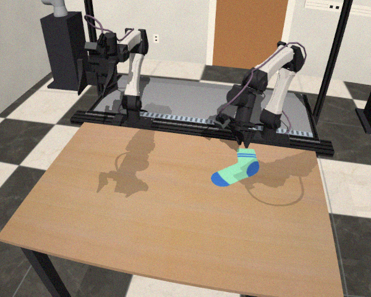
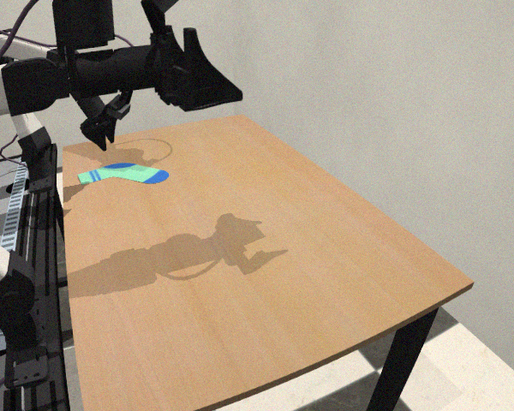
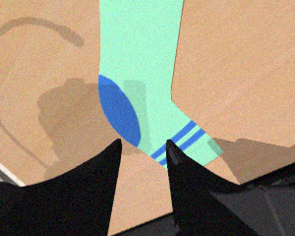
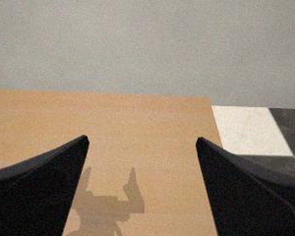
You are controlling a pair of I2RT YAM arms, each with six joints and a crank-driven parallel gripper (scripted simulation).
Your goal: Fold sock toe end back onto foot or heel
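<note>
A mint green sock lies flat and unfolded on the table. Its blue toe points away from the arms' rail and is outside the left wrist view. Its blue heel is at the bend; the blue-striped cuff lies toward the rail. My left gripper is partly open and empty, above the cuff end. My right gripper is wide open and empty, raised far from the sock.
The wooden table bears arm shadows. The black rail with both arm bases runs along its edge near the cuff. A wall stands beyond the opposite side.
</note>
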